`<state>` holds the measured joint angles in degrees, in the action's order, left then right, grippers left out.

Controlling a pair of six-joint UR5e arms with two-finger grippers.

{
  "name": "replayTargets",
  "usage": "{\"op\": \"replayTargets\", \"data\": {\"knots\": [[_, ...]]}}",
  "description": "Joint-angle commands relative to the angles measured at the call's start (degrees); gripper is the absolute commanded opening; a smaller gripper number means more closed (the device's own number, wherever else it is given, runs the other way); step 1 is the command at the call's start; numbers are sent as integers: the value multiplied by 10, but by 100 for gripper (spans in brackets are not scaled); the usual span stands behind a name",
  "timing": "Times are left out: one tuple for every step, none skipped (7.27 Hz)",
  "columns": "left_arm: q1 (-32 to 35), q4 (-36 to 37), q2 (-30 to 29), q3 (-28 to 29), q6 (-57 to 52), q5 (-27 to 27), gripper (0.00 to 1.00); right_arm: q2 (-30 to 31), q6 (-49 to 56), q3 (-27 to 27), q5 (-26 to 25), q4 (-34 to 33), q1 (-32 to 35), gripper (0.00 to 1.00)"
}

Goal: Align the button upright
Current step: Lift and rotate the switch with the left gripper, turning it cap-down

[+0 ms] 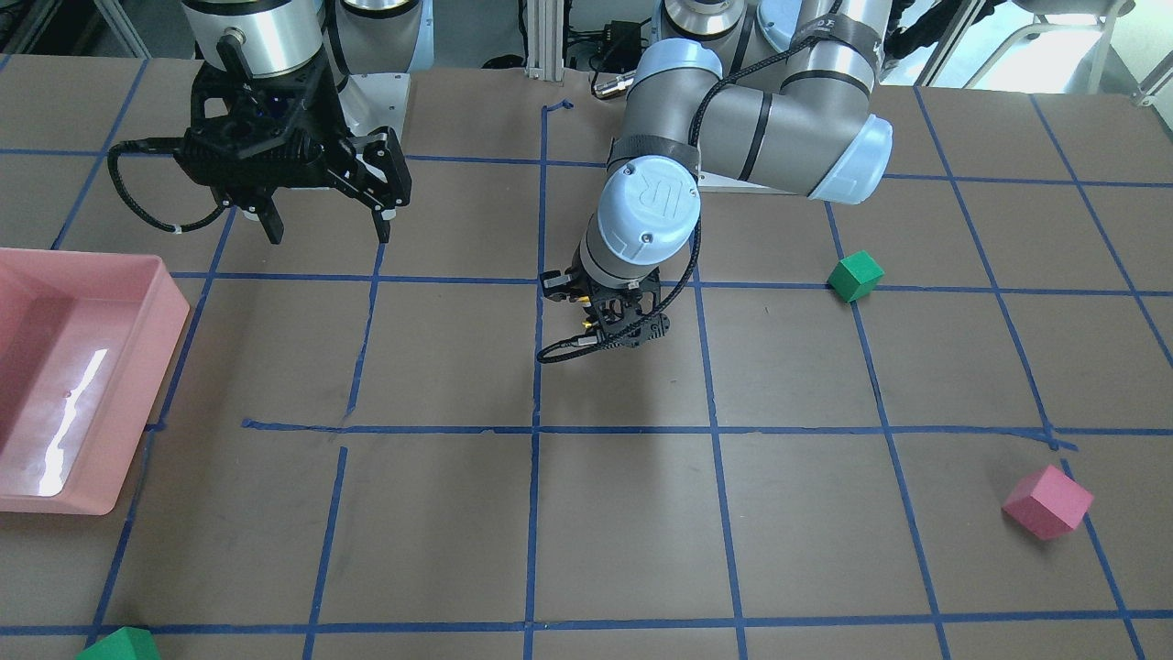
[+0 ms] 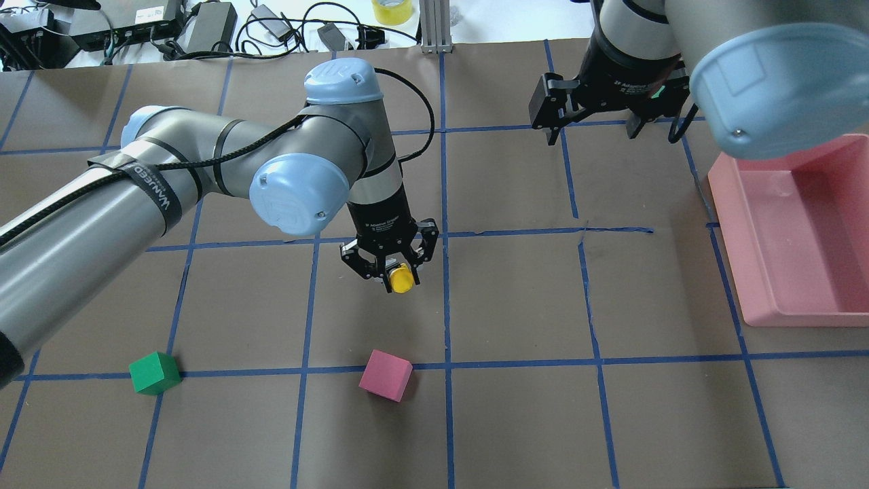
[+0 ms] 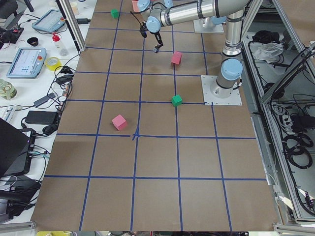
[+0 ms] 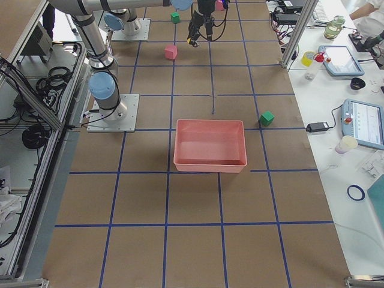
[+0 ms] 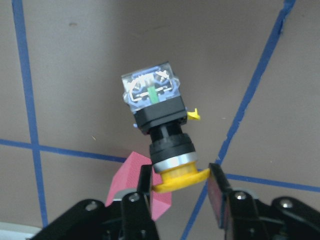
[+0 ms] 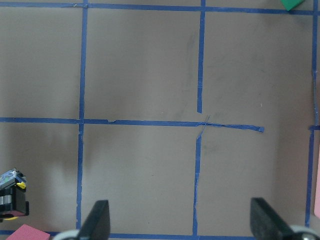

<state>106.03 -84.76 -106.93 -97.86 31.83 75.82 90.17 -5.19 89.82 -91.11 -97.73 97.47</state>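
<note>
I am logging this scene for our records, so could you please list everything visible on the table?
button: 1, yellow cap, black body, held by its cap in the left gripper
pink cubes: 2, pink, one near the button, one at the table's left end
green cubes: 2, green, one left, one far right
tray: 1, pink, right side
table: 1, brown, blue tape grid
left gripper: 1, black, shut on button
right gripper: 1, black, open, hovering

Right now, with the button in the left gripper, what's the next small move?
Probably turn it upright: the left gripper pinches the button by its yellow cap, base pointing sideways, roughly level; touchdown isn't visible yet.
</note>
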Motion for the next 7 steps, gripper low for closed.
{"op": "replayTargets", "data": {"knots": [[-2, -5, -8, -4, 68, -102, 0, 0, 0, 0, -1, 0, 0, 100], [-23, -6, -10, -10, 95, -164, 0, 0, 0, 1, 0, 0, 1, 100], [-41, -5, -13, -19, 93, -199, 0, 0, 0, 1, 1, 1, 1, 100], [-51, -5, -14, -32, 78, -228, 0, 0, 0, 1, 1, 0, 1, 100], [-74, -3, -18, -48, 45, -279, 0, 0, 0, 1, 1, 0, 1, 100], [-92, -1, -25, -60, 36, -304, 0, 0, 0, 1, 2, 1, 1, 100], [-98, 0, -35, -76, -13, -338, 0, 0, 0, 1, 2, 1, 1, 100]]}}
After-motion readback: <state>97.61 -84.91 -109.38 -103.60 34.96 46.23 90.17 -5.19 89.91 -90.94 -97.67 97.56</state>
